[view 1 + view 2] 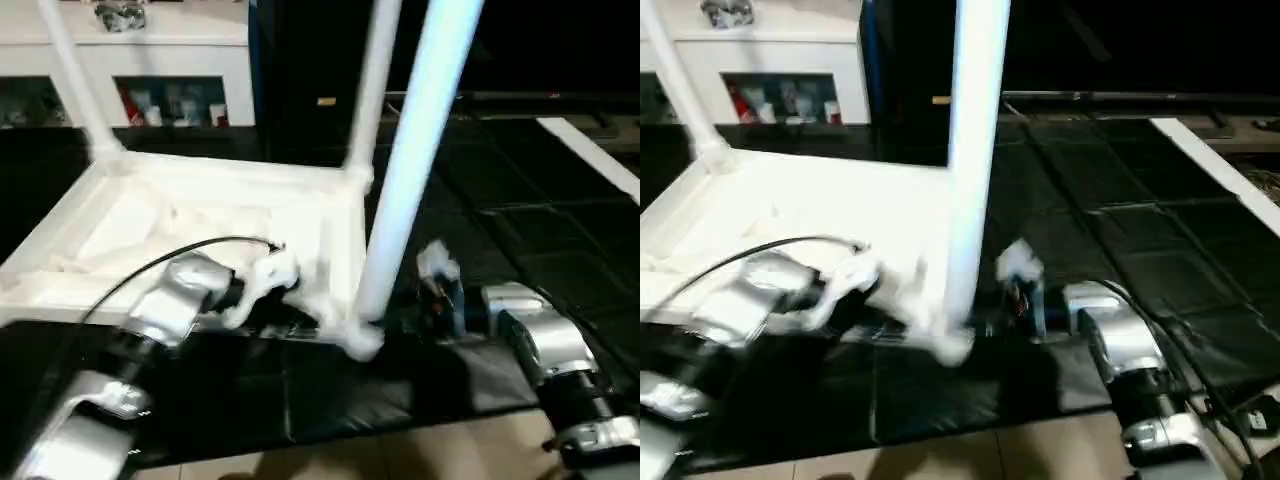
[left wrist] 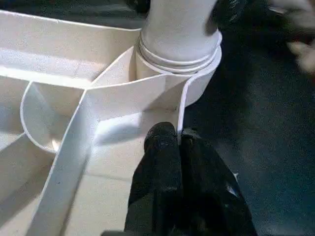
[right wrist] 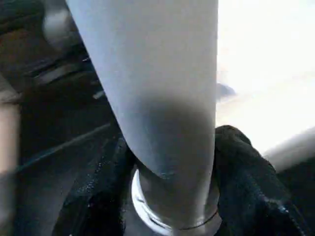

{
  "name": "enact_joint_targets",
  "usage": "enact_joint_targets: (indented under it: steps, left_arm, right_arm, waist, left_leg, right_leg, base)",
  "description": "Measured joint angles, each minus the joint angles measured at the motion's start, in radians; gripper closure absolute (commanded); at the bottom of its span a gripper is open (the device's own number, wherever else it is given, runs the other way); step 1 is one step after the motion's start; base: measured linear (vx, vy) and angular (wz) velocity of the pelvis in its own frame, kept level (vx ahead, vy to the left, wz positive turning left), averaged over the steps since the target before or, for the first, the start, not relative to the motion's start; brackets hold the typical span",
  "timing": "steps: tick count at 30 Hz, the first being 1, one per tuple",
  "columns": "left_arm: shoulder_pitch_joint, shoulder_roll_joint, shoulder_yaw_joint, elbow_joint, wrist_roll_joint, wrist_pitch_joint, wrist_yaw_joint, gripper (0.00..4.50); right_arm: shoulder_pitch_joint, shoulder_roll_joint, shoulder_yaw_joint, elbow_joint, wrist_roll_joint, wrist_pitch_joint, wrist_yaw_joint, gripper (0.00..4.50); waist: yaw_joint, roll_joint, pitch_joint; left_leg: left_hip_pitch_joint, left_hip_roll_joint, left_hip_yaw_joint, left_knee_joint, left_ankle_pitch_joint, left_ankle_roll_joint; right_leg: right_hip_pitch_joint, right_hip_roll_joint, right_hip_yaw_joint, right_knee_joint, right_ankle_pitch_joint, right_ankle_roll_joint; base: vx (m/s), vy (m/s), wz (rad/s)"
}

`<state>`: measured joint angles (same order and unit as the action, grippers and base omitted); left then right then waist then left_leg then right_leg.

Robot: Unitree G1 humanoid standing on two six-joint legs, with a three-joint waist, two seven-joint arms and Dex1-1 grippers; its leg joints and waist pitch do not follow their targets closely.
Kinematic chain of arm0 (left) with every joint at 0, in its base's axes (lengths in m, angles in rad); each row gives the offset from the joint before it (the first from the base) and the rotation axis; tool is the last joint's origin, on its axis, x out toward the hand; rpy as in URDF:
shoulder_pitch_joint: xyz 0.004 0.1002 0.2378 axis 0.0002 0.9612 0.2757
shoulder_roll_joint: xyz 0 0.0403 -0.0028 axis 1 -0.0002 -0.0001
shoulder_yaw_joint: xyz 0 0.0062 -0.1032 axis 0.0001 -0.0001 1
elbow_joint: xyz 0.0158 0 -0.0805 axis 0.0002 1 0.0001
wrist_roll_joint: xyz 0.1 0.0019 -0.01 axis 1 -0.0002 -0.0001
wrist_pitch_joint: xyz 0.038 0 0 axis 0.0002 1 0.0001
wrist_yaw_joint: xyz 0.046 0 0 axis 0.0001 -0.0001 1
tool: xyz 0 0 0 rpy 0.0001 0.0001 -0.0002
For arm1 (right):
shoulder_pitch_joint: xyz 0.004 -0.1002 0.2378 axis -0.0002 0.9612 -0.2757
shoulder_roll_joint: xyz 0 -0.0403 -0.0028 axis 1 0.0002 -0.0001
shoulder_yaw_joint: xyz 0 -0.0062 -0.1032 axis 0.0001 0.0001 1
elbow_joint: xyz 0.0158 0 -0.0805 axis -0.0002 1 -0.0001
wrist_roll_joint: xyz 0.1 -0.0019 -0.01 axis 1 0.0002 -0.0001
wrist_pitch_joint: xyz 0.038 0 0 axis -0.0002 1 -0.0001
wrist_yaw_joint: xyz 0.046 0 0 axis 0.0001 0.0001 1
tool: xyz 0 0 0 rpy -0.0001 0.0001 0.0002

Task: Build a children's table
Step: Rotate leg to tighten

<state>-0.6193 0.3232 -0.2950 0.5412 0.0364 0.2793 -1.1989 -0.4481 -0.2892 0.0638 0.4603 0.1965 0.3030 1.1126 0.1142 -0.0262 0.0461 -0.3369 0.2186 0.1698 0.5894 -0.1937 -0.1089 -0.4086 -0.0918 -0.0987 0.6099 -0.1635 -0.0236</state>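
The white tabletop (image 1: 180, 215) lies upside down on the black mat, ribs up. Two thin legs stand in its far corner sockets, the left leg (image 1: 72, 80) and the right leg (image 1: 375, 90). A third leg (image 1: 415, 170) rises from the near right corner socket (image 2: 177, 73). My left gripper (image 2: 179, 147) is shut on the tabletop's thin rim right beside that socket. My right gripper (image 3: 170, 196) reaches in from the right, low on the third leg (image 3: 162, 98), with a black finger (image 3: 246, 187) pressed on each side of it.
A white cabinet with glass doors (image 1: 170, 60) stands behind at the back left. Black floor mats (image 1: 500, 220) spread to the right, with a white strip (image 1: 590, 150) along their far right. Beige floor (image 1: 400, 450) starts at the mat's near edge.
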Motion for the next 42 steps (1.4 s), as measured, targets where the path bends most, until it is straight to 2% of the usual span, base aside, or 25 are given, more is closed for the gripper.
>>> enact_joint_targets:
  steps: [2, 5, 9, 11, 13, 16, 17, 20, 22, 26, 32, 37, 42]
  left_arm:
    - [-0.003, -0.054, 0.029, 0.016, -0.002, 0.061, 0.081, 4.5]
    - [-0.025, -0.113, 0.066, 0.042, -0.003, 0.127, 0.194, 4.5]
    - [-0.055, -0.17, 0.127, 0.081, -0.006, 0.185, 0.324, 4.5]
    - [-0.063, -0.187, 0.144, 0.087, -0.005, 0.199, 0.37, 4.5]
    - [-0.063, -0.191, 0.151, 0.083, -0.005, 0.204, 0.379, 4.5]
    - [-0.062, -0.191, 0.146, 0.07, -0.005, 0.206, 0.372, 4.5]
    - [-0.059, -0.189, 0.141, 0.063, -0.004, 0.202, 0.363, 4.5]
    - [-0.048, -0.168, 0.116, 0.048, 0.0, 0.171, 0.334, 4.5]
    - [-0.042, -0.154, 0.101, 0.038, 0.0, 0.155, 0.313, 4.5]
    - [-0.03, -0.103, 0.062, 0.021, 0.001, 0.105, 0.22, 4.5]
    - [-0.027, -0.034, 0.01, 0.015, 0.0, 0.035, 0.089, 4.5]
    - [-0.025, 0.013, -0.016, 0.003, -0.002, -0.01, -0.001, 4.5]
    - [-0.025, 0.082, -0.053, -0.011, -0.004, -0.064, -0.144, 4.5]
  right_arm:
    - [-0.015, 0.042, -0.038, 0.026, -0.008, 0.019, -0.112, 2.46]
    - [-0.058, 0.1, -0.073, 0.065, -0.023, 0.045, -0.266, 2.47]
    - [-0.132, 0.184, -0.108, 0.139, -0.052, 0.042, -0.458, 2.47]
    - [-0.157, 0.21, -0.114, 0.165, -0.065, 0.033, -0.529, 2.47]
    - [-0.168, 0.215, -0.114, 0.181, -0.075, 0.015, -0.538, 1.93]
    - [-0.169, 0.216, -0.114, 0.178, -0.075, 0.009, -0.532, 1.78]
    - [-0.168, 0.215, -0.114, 0.175, -0.075, 0.008, -0.526, 1.44]
    - [-0.142, 0.205, -0.113, 0.151, -0.072, -0.009, -0.476, 1.34]
    - [-0.128, 0.197, -0.111, 0.138, -0.067, -0.011, -0.443, 1.01]
    - [-0.071, 0.134, -0.077, 0.099, -0.04, -0.026, -0.311, 0.71]
    - [-0.04, 0.033, -0.03, 0.072, -0.027, -0.03, -0.116, 0.18]
    - [-0.03, -0.028, 0.006, 0.06, -0.019, -0.033, 0.007, 0.03]
    - [-0.031, -0.132, 0.042, 0.054, -0.015, -0.054, 0.176, 0.03]
  waist:
    - [-0.021, 0.001, 0.0]
    - [-0.041, 0.001, 0.0]
    - [-0.06, 0.001, 0.0]
    - [-0.063, 0.001, 0.0]
    - [-0.063, 0.0, 0.0]
    - [-0.06, 0.0, -0.001]
    - [-0.057, 0.0, -0.001]
    - [-0.055, 0.0, -0.001]
    - [-0.053, 0.001, 0.0]
    - [-0.043, 0.001, 0.0]
    - [-0.023, 0.002, 0.0]
    - [-0.019, 0.001, 0.001]
    - [-0.005, 0.001, 0.001]
  left_leg:
    - [0.005, -0.002, -0.001, -0.001, 0.0, 0.0]
    - [0.004, -0.006, -0.005, -0.002, 0.0, 0.0]
    - [0.004, -0.007, -0.008, -0.004, 0.0, 0.0]
    - [0.002, -0.008, -0.009, -0.004, 0.0, 0.0]
    - [0.002, -0.008, -0.009, -0.008, -0.001, 0.0]
    - [0.0, -0.008, -0.009, -0.014, -0.001, 0.0]
    - [0.0, -0.008, -0.008, -0.015, -0.001, 0.001]
    - [0.0, -0.008, -0.006, -0.018, -0.001, 0.004]
    - [0.0, -0.008, -0.006, -0.018, -0.001, 0.005]
    - [0.001, -0.007, -0.006, -0.018, -0.003, 0.001]
    - [0.003, -0.006, -0.004, -0.018, -0.003, 0.001]
    - [0.002, -0.005, -0.003, -0.018, -0.003, 0.001]
    - [0.003, -0.004, -0.002, -0.018, -0.003, 0.001]
  right_leg:
    - [0.004, 0.0, -0.001, -0.002, 0.0, 0.0]
    - [0.003, 0.0, -0.003, -0.004, 0.0, 0.0]
    - [0.002, 0.0, -0.004, -0.005, 0.0, 0.0]
    - [0.002, 0.0, -0.004, -0.005, 0.0, 0.0]
    - [0.002, 0.0, -0.004, -0.008, 0.0, 0.001]
    - [0.001, 0.0, -0.004, -0.012, 0.001, -0.002]
    - [0.001, 0.0, -0.004, -0.012, 0.001, -0.003]
    - [0.0, 0.0, -0.004, -0.014, 0.001, -0.003]
    - [0.0, 0.0, -0.004, -0.014, 0.0, -0.003]
    - [0.0, 0.0, -0.003, -0.014, 0.0, -0.003]
    - [0.001, 0.0, -0.002, -0.014, 0.001, -0.004]
    - [0.001, 0.0, -0.002, -0.014, 0.001, -0.004]
    - [0.001, 0.0, -0.002, -0.014, 0.001, -0.004]
  base:
    - [0.0, 0.0, 0.0]
    - [0.0, 0.0, 0.0]
    - [0.0, 0.0, 0.0]
    - [0.0, 0.0, 0.0]
    - [0.0, 0.0, 0.0]
    - [0.0, 0.0, 0.0]
    - [0.0, 0.0, 0.0]
    - [0.0, 0.0, 0.0]
    - [0.0, 0.0, 0.0]
    - [0.0, 0.0, 0.0]
    - [0.0, 0.0, 0.0]
    - [0.0, 0.0, 0.0]
    - [0.0, 0.0, 0.0]
